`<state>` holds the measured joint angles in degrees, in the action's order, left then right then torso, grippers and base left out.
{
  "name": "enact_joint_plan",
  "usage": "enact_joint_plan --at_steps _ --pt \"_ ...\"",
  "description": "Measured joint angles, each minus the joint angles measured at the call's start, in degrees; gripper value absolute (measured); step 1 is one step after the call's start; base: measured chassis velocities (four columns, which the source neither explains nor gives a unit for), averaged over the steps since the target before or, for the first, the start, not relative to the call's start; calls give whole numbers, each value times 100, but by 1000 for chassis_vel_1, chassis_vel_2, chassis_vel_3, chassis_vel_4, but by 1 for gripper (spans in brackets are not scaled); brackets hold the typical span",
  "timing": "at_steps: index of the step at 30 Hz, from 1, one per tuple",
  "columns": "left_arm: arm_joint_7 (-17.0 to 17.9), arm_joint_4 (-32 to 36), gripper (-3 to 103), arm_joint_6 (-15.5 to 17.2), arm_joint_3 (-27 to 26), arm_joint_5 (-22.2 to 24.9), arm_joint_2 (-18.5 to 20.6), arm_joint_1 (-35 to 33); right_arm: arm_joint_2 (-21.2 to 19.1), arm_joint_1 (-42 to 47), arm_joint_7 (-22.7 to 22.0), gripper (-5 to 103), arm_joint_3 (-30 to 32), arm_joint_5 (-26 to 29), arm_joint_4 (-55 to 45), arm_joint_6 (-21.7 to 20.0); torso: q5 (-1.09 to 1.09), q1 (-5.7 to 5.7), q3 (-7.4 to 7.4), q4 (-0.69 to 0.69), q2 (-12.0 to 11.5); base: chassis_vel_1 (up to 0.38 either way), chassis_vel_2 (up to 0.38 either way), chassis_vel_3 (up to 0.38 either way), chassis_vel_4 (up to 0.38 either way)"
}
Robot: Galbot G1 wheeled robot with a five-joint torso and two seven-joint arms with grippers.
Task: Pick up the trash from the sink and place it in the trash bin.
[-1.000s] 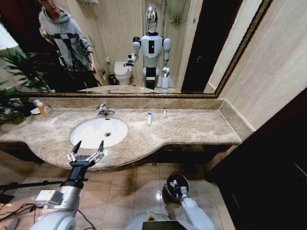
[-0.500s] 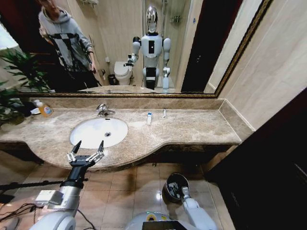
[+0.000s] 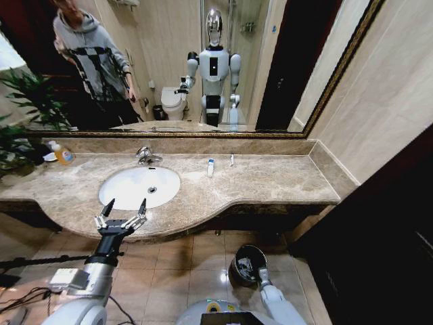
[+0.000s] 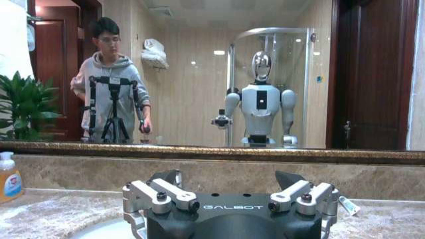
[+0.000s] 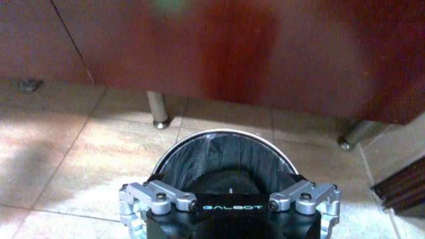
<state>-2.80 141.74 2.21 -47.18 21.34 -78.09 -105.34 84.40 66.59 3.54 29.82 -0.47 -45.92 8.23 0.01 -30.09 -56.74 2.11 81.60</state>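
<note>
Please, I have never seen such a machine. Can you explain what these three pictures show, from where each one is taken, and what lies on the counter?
It is a two-armed robot on wheels; the mirror reflects it. The head camera looks down on the marble counter with its white sink. The left tool hovers open at the counter's front edge, holding nothing. On the counter lie a small white tube, a thin white stick and a soap bottle. The left wrist camera looks across the counter at the mirror. The right wrist camera looks down into the trash bin on the floor, the right tool above it.

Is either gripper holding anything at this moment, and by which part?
The left gripper holds nothing; its fingers are spread open over the counter edge by the sink. The right gripper is at the trash bin; it is open and holds nothing.
</note>
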Motion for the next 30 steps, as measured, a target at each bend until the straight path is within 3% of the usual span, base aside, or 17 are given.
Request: enact_joint_plan --at_steps 3,5,7,22,28,30 --pt "0 1 100 0 0 0 0 0 -25 374 -38 100 12 204 -712 -107 1 0 0 -1 0 0 0 0 0" --pt "0 0 100 0 0 0 0 0 3 1406 -297 100 272 299 -2713 -79 -1 1 1 -1 1 0 0 0 0" --pt "0 0 100 0 0 0 0 0 14 1782 -357 100 382 233 -3329 -8 0 1 0 -1 1 0 0 0 0" --pt "1 0 100 0 -1 0 0 0 324 3526 -354 100 799 353 -6516 156 -1 1 0 -1 1 0 0 0 0" --pt "0 0 100 0 0 0 0 0 442 3609 -670 100 744 48 -7284 174 -2 0 0 -1 1 0 0 0 0" --pt "-1 0 100 0 0 0 0 0 458 3487 -692 100 603 0 -7632 -74 -2 0 0 -1 0 0 0 0 0"
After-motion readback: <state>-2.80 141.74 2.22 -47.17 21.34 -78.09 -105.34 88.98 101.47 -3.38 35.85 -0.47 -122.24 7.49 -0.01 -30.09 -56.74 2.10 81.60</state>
